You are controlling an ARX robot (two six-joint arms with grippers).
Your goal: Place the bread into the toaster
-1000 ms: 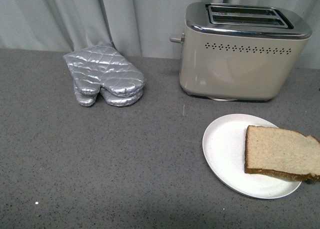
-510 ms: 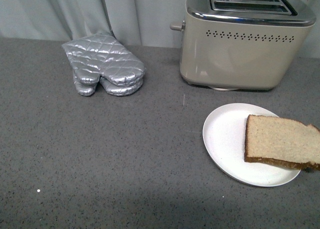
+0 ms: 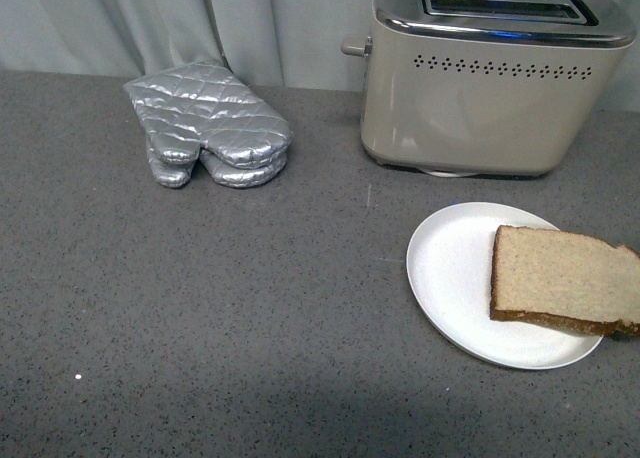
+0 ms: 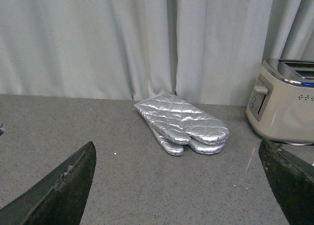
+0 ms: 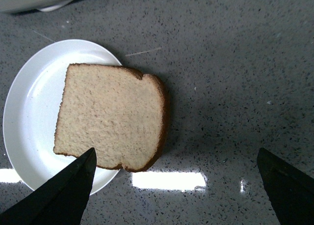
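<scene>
Lying flat on white plate (image 3: 447,278): bread (image 3: 560,281), rounded crust end overhanging plate's rim. Toaster (image 3: 480,108) stands apart behind plate, slots up, lever on its left end. Knob markings on that end too small to read from left wrist view. Right gripper (image 5: 176,154) hangs over bread, fingers spread wide, grasping nothing. Left gripper (image 4: 176,149) likewise spread, empty, facing silver quilted oven mitt (image 4: 184,122). Surface: dark grey speckled countertop (image 3: 250,328), glossy, glare patches beside plate. Backdrop: pale pleated curtain (image 3: 150,23).
</scene>
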